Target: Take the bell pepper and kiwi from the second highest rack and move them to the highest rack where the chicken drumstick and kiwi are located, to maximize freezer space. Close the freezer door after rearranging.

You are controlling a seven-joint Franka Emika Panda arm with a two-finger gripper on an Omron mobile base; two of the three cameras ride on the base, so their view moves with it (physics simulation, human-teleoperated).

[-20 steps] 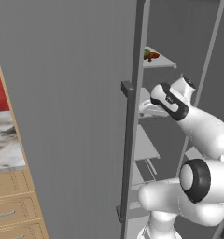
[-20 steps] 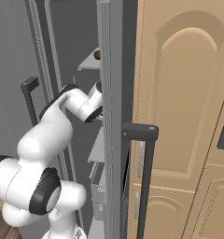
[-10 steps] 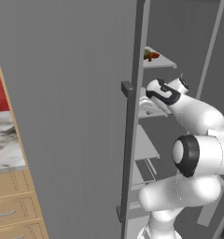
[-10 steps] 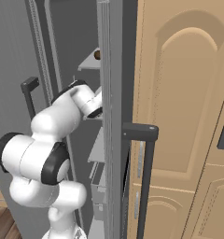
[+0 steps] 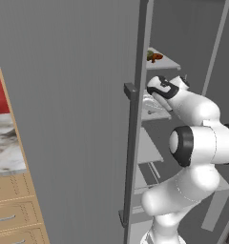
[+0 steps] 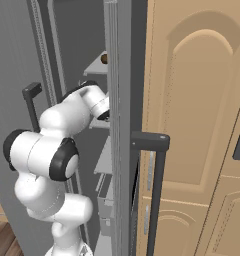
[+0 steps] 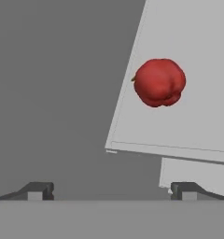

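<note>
Here, in the left base view, the tall plain grey freezer door (image 5: pixel 73 119) with its long dark vertical bar handle (image 5: pixel 131 157) stands open and takes up most of the picture, so the inside of the freezer shows as a narrow strip past its edge. At the top of that strip the thin pale grey highest rack (image 5: pixel 165 61) carries a small orange-brown lumpy chicken drumstick (image 5: pixel 156 57) with something greenish-brown touching its left side, too small to name. The white arm reaches in just below that shelf; its wrist covers the second highest rack (image 5: pixel 150 110) almost wholly, and the robot's two-finger gripper is hidden behind the hand.

In the right base view the freezer door's edge (image 6: pixel 118 125) cuts off the shelves; a corner of the highest rack (image 6: pixel 98 66) sticks out with a small dark round thing (image 6: pixel 104 58) on it, hard to identify. The arm's hand disappears behind the door edge, and a tan arched cabinet panel (image 6: pixel 197 115) stands on the right.

In the hand view the small glossy bright red bell pepper (image 7: pixel 159 82) lies on the second highest rack's pale slab (image 7: pixel 179 126), close to its left edge. The gripper (image 7: pixel 112 190) has its two dark tips spread wide at the bottom, pinching nothing and apart from the pepper. A second pale slab edge (image 7: pixel 198 175) peeks out beneath, cut off by the frame.
</note>
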